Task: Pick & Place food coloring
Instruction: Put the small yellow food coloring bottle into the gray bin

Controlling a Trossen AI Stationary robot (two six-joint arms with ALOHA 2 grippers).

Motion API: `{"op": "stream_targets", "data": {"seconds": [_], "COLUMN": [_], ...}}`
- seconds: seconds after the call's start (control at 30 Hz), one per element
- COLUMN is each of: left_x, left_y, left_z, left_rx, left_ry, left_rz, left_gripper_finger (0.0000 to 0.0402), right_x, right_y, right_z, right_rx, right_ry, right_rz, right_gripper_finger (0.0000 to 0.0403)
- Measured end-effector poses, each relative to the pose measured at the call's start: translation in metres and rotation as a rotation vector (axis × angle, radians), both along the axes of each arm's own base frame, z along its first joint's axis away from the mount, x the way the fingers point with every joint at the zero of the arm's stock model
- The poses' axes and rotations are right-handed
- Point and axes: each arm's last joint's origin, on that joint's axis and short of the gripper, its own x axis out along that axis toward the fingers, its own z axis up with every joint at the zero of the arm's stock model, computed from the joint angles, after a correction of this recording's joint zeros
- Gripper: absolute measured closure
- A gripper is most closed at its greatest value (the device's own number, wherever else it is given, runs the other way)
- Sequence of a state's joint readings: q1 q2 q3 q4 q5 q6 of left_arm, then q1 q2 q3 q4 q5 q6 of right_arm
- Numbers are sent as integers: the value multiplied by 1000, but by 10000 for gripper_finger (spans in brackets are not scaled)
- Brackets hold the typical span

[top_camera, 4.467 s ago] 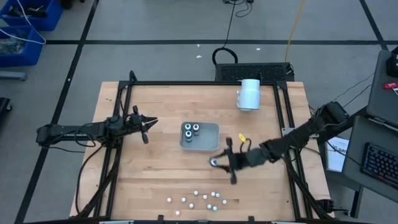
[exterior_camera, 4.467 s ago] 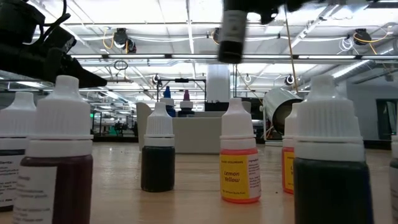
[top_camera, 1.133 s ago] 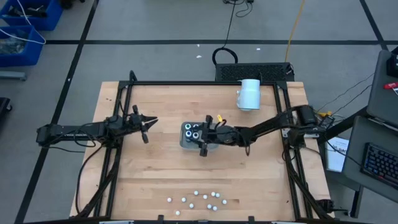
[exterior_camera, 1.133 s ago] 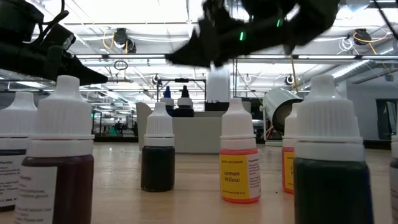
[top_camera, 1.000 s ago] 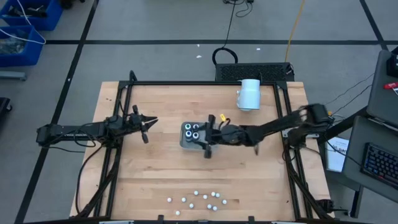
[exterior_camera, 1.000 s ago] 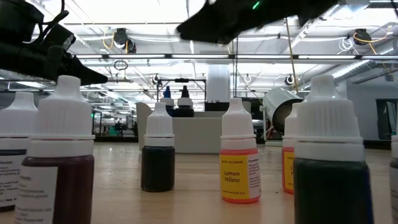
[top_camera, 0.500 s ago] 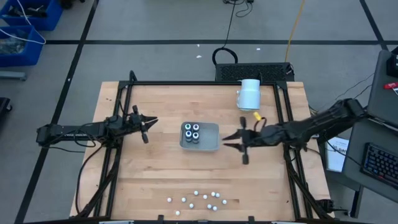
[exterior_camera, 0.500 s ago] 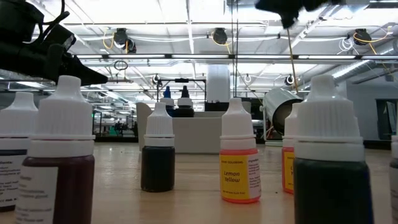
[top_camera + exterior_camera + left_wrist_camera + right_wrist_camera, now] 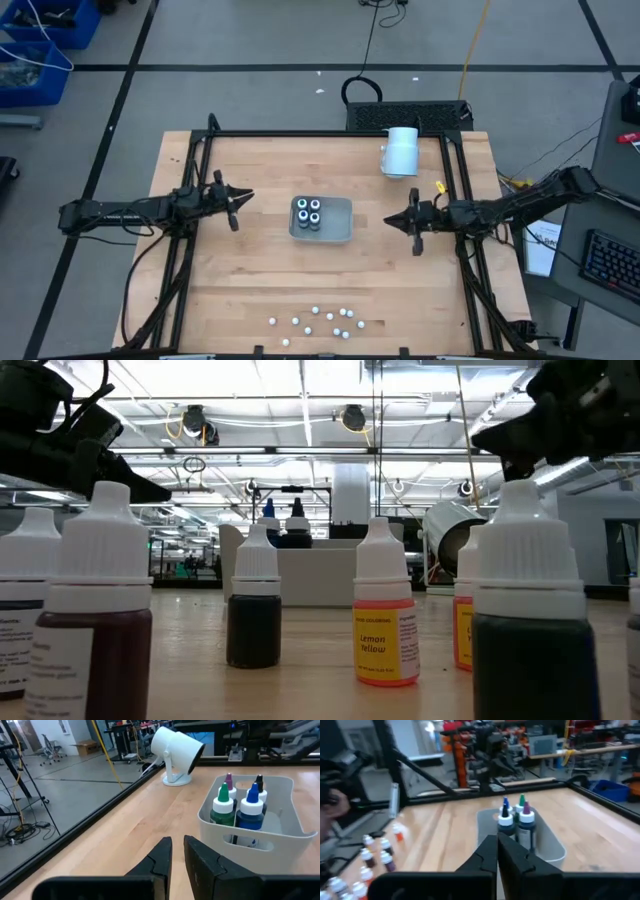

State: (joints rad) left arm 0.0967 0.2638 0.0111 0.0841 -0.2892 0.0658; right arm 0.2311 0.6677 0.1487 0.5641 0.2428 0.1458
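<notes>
Four small dark food coloring bottles (image 9: 308,211) with coloured tips stand upright together in the pale grey tray (image 9: 336,232) at mid-table; they also show in the left wrist view (image 9: 241,806) and the right wrist view (image 9: 517,821). Several more small white-capped bottles (image 9: 320,318) stand in a loose group by the near edge, filling the low view (image 9: 385,610). My right gripper (image 9: 391,221) hovers right of the tray, shut and empty (image 9: 497,846). My left gripper (image 9: 243,200) waits left of the tray, fingers almost together (image 9: 178,847), holding nothing.
A large white cylinder (image 9: 401,152) sits tilted on a stand near the far right corner. Black frame rails (image 9: 190,170) run along the table's left, right and far edges. Bare wood lies between the tray and the near group of bottles.
My right gripper has drawn back from over the tray toward the table's right edge, carrying nothing. Four bottles now stand in the tray, where there were three before. The left arm has kept still.
</notes>
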Motion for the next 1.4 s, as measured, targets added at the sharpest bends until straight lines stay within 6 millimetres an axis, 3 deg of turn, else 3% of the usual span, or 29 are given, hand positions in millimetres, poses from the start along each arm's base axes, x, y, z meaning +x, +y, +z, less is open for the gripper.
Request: {"op": "stream_targets", "data": {"seconds": [0.47, 0.57, 0.7, 0.83, 0.97, 1.13, 1.4], "left_x": [1, 1, 1, 1, 2, 12, 44], "left_y": [-1, -2, -2, -2, -5, -11, -30], "left_z": [0, 2, 6, 2, -3, 24, 78], "left_rx": [28, 11, -70, -33, -27, -13, -35], "left_ry": [11, -18, -85, -33, 46, 65, 322], "left_rz": [-58, -66, -51, -71, -144, -156, -136], "left_gripper_finger": [344, 344, 344, 344, 344, 344, 344], "right_x": [-25, -26, -29, -28, -28, -27, -27], "right_y": [-10, -10, -12, -14, -14, -11, -12], "right_z": [5, -3, 9, 4, 6, 3, 0], "right_rx": [-30, -66, -45, -82, -130, -195, -317], "right_ry": [-24, -26, -215, -157, -175, -147, -111], "right_rz": [-24, -25, -56, -158, -148, -66, -79], "right_gripper_finger": [403, 403, 403, 403, 403, 403, 403]}}
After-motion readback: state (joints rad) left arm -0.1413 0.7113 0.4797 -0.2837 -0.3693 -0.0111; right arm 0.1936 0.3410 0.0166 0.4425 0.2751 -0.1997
